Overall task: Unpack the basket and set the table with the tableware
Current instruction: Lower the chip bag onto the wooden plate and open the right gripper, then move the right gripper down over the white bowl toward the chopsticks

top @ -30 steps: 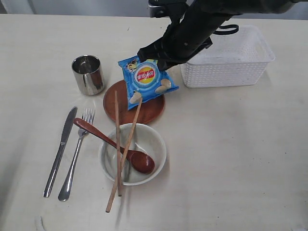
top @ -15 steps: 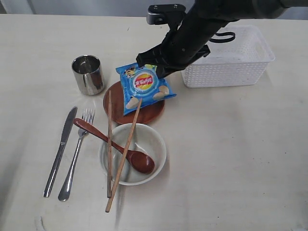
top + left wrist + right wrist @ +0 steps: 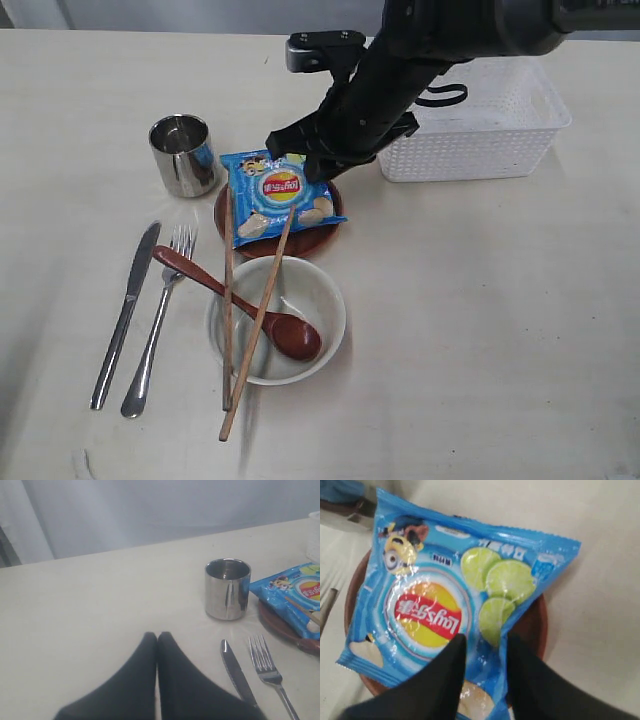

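The blue chips packet [image 3: 275, 195] lies flat on the round brown plate [image 3: 318, 235]. My right gripper [image 3: 486, 639] hovers just over the packet's [image 3: 440, 605] far edge. Its fingers are parted and the packet shows in the gap, so it is open. The white basket [image 3: 480, 140] stands behind the arm at the right. The steel cup [image 3: 183, 153], knife [image 3: 125, 312] and fork [image 3: 160, 315] lie to the left. The wooden spoon [image 3: 240, 305] and two chopsticks [image 3: 228, 300] rest across the white bowl [image 3: 315, 300]. My left gripper [image 3: 157, 635] is shut and empty, well away from the knife [image 3: 237, 672] and cup [image 3: 227, 587].
The right arm [image 3: 400, 70] crosses in front of the basket and hides part of its inside. One chopstick [image 3: 262, 310] leans up onto the packet and plate. Bare tabletop [image 3: 500, 330] stretches to the right of the bowl.
The right gripper carried the chips packet down and to the left onto the plate, and its fingers have parted. One chopstick shifted left across the bowl.
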Tool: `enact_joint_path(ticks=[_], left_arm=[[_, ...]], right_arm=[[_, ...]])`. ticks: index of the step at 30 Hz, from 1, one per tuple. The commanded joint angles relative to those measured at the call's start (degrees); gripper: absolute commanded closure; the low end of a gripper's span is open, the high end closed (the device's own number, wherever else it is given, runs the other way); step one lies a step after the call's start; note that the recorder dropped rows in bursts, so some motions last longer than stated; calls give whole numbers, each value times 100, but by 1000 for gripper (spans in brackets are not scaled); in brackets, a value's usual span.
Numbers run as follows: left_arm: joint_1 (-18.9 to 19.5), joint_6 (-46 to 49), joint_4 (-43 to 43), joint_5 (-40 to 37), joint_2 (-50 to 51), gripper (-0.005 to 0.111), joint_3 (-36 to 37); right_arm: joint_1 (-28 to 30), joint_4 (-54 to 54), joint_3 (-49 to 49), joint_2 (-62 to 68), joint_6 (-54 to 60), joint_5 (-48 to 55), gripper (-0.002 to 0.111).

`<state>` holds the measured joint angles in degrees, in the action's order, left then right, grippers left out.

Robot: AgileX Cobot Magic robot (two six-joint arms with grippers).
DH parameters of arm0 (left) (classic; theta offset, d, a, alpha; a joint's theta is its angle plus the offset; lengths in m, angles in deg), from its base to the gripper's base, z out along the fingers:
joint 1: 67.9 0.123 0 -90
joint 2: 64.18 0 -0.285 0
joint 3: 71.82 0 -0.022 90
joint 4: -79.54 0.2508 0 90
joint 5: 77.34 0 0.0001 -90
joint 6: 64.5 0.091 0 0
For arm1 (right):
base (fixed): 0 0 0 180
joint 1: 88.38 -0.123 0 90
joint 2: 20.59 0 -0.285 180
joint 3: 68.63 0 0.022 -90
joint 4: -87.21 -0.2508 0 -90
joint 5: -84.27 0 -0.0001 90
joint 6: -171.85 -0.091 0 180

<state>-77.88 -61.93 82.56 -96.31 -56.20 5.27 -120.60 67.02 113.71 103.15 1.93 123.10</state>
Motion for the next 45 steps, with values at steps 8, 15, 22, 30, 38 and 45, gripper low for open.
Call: enact_joint_path(ticks=[8,15,22,30,38,45], left_arm=[[14,-2,-8,37,-19,107,13],[14,-2,-8,37,-19,107,13],[14,-2,-8,37,-19,107,13],[14,-2,-8,37,-19,107,13],[14,-2,-8,37,-19,107,13],[14,-2,-8,37,-19,107,13]], right_arm=[[9,303,460,-29,-84,890,52],[9,396,851,-460,-626,1727,52],[-400,360,-238,-1334,-1007,1959,74],[-1875,123,-1276,-1684,-1369,999,62],[-2054,145,-1200,-1146,-1862,743,59],[-2054,188,-1200,-1105,-1862,406,66]])
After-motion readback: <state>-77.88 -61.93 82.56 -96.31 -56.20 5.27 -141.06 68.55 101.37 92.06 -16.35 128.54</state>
